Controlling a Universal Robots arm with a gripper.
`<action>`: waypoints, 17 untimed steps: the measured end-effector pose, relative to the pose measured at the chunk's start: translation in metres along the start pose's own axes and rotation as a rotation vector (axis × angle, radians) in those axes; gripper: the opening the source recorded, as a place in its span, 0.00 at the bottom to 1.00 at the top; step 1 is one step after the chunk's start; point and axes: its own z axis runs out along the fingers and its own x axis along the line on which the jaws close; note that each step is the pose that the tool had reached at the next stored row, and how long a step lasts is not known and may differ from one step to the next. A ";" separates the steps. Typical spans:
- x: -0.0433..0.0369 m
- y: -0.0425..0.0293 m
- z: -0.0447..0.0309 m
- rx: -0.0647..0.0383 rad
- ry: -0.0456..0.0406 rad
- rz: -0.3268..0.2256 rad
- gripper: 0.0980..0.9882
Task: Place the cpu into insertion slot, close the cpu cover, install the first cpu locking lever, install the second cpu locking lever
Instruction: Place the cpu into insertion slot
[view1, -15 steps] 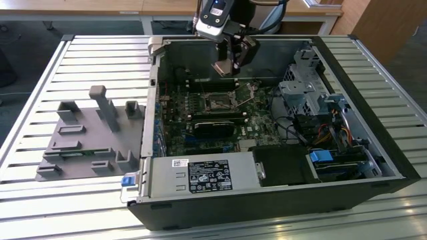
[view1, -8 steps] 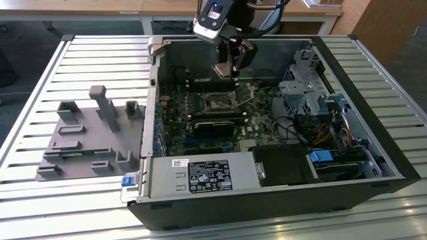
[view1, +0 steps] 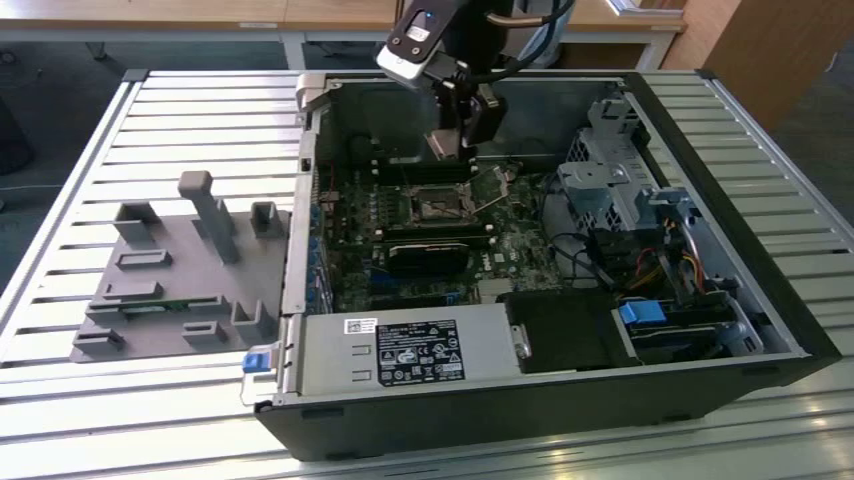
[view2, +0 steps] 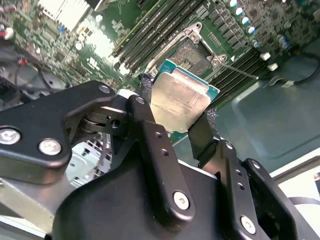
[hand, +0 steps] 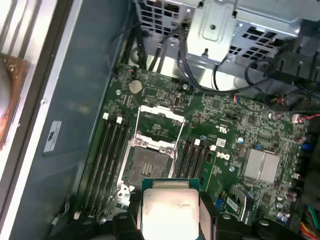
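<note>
Gripper (black, two-finger, linkage type) hangs inside the open black desktop computer case, which lies on its side on the slatted grey metal tabletop. Jaws clamped on the flat square cpu with pale silvery metal top and green edge. The black fingers press on two opposite edges of it, seen in both wrist views. The cpu is held in the air above the green motherboard, apart from the small square insertion slot with dark centre and thin metal rim. In the first wrist view the chip appears just beside the slot, not over it. In the exterior view the gripper is above the board's far part, near the case's far wall, with the slot on the nearer side of it. The slot's dark centre lies uncovered. The thin silvery square-frame cpu cover stands open, folded back off the slot on the side away from the chip. A thin metal lever rod sticks out slantwise from the slot's corner. Long black memory slots run along both sides of the slot. A grey plastic fixture plate with upright blocks rests on the tabletop at the exterior view's left, beside the case and well apart from the gripper.
</note>
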 end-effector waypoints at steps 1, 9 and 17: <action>0.0000 0.0000 0.0003 0.000 -0.0007 0.016 0.50; -0.0001 -0.0002 0.0046 -0.002 -0.0099 0.137 0.50; 0.0008 -0.0004 0.0127 -0.002 -0.0132 0.164 0.50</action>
